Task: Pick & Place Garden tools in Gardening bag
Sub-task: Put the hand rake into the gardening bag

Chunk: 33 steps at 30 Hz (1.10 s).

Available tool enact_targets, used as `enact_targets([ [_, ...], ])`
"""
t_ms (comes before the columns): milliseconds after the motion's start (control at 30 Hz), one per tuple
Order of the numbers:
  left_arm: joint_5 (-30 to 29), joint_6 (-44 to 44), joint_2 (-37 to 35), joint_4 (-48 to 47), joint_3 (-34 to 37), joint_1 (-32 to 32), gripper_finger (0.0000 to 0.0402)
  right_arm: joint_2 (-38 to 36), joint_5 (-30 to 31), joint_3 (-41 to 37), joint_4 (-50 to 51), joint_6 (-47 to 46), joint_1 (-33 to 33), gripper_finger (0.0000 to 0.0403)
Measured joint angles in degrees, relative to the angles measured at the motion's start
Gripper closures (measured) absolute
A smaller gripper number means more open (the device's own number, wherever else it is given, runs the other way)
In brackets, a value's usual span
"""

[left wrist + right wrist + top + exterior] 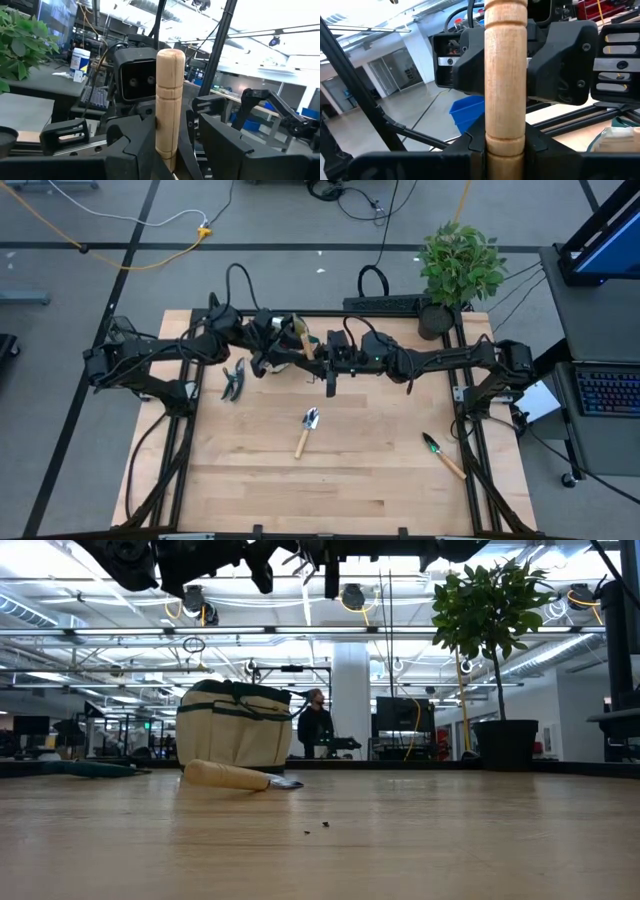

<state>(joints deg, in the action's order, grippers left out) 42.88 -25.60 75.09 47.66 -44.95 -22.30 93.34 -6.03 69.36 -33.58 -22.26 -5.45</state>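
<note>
Pale wooden table (350, 480) in an open, ceiling-lit workshop

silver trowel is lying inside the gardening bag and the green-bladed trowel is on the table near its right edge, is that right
Not quite. The silver trowel is not inside the gardening bag; it lies on the bare table near its middle, as the high view shows. The green-bladed trowel is on the table near its right edge.
</note>
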Motion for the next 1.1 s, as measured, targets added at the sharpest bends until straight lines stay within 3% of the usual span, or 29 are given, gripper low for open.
enact_targets([
  [600, -11.6, -0.1, 0.0, 0.7, 0.0, 0.8, 0.0247, 0.0, 2.2, 0.0, 0.2, -0.6, -0.2, 0.0362],
  [1100, -13.1, 0.1, 0.0, 0.5, 0.0, 2.0, 0.0247, 0.0, 4.7, 0.0, 1.8, -3.4, -0.2, 0.0362],
])
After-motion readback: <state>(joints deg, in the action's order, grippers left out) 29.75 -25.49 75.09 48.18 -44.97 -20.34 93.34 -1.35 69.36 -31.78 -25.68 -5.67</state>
